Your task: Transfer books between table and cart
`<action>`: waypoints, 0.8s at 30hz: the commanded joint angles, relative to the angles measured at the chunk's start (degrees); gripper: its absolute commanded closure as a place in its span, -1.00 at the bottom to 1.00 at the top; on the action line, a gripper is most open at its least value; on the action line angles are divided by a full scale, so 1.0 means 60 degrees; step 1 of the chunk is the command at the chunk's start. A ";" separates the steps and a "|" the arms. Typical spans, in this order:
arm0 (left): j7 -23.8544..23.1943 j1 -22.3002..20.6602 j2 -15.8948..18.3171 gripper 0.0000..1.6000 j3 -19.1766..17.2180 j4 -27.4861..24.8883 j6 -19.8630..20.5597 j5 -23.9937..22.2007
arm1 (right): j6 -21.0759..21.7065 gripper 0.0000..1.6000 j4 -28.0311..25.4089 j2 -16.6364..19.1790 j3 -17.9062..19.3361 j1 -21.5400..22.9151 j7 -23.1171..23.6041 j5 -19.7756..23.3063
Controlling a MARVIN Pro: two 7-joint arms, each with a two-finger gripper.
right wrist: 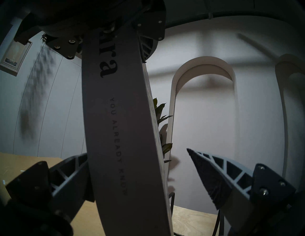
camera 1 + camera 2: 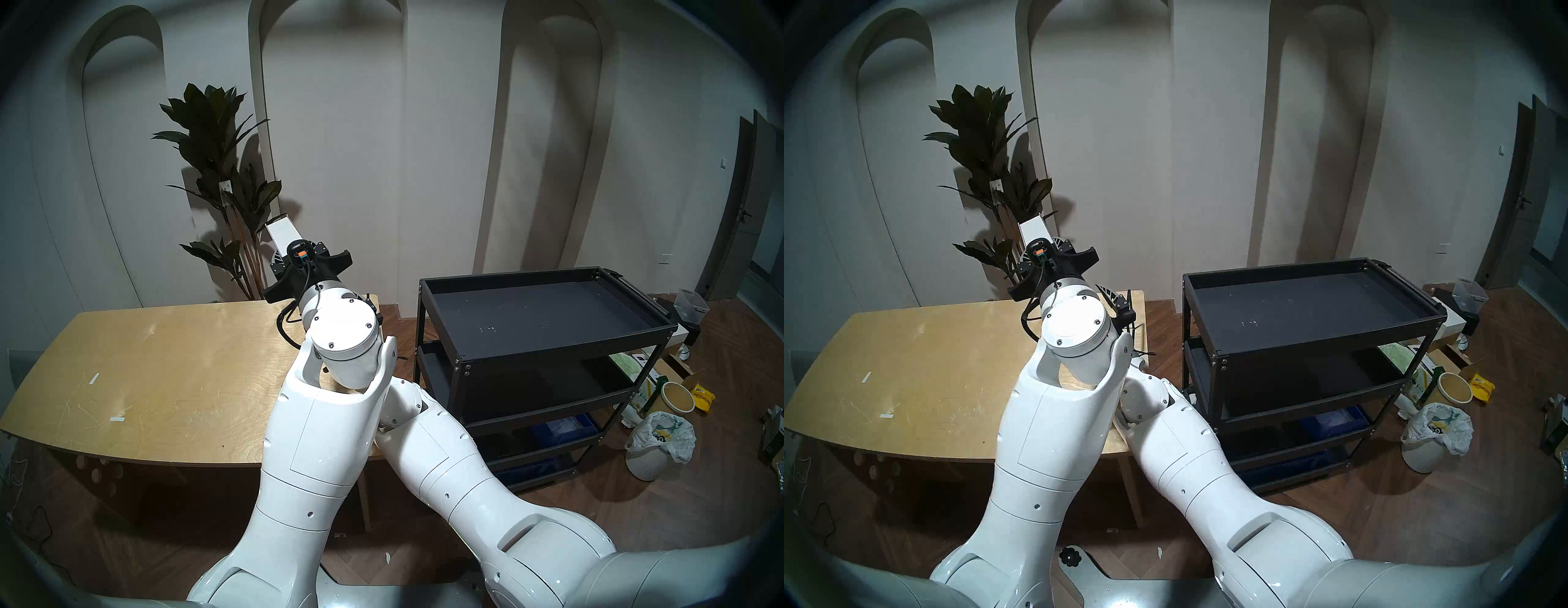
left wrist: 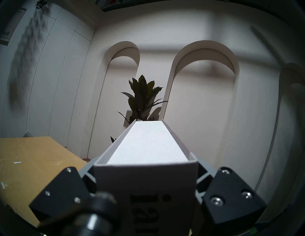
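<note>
Two white robot arms fill the head view; left gripper is clamped on one thick white-grey hardcover book, held up in the air over the far right corner of the light plywood table. Right gripper is spread wide just under it, book spine between its fingers, not pinching. Likely a handover: centre those fingers on the spine, close squarely before left lets go. Count: one book, one table, one black four-tier metal cart with bare top tray, one dark leafy plant.

white-grey book, black cart
</note>
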 commanded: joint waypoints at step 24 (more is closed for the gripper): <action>-0.0227 -0.0682 0.0463 1.00 0.0196 0.0012 0.0925 -0.0463 | 0.0376 0.15 0.0233 -0.0364 -0.0418 0.0606 -0.0345 0.0765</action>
